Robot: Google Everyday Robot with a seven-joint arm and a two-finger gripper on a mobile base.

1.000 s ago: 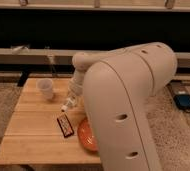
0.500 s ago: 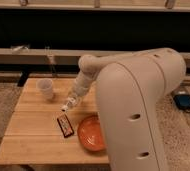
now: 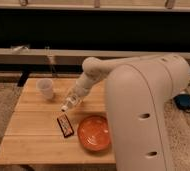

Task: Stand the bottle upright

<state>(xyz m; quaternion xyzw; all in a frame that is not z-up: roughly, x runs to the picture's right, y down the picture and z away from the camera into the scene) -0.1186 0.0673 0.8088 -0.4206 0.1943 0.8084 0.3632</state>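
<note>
Single camera view of the work table [image 3: 30,137]. The gripper [image 3: 72,101] sits low over the middle of the table at the end of the arm [image 3: 92,76], which slopes down and to the left from the large white housing on the right. Its fingers are mostly closed, apparently clamped on the bottle [image 3: 66,106]. The bottle shows as a slim pale shape leaning out of the claw toward the lower left, tilted rather than upright, with its lower tip at or just above the wood; contact cannot be confirmed. The bottle lies between the white cup [image 3: 45,89], up and to the left, and the dark snack bar [image 3: 64,125], just below it, and is apart from both. Over the last second the gripper has eased slightly down and to the right. The housing has swung back toward the right, so that the orange bowl [image 3: 94,133], earlier mostly hidden behind it, now shows whole near the front edge. The closure has not changed in that interval. This is read as a secured grasp with the uprighting not yet done: the bottle must still be rotated to vertical, set on its base in the free patch of wood between cup and bar, and released without being tipped.
</note>
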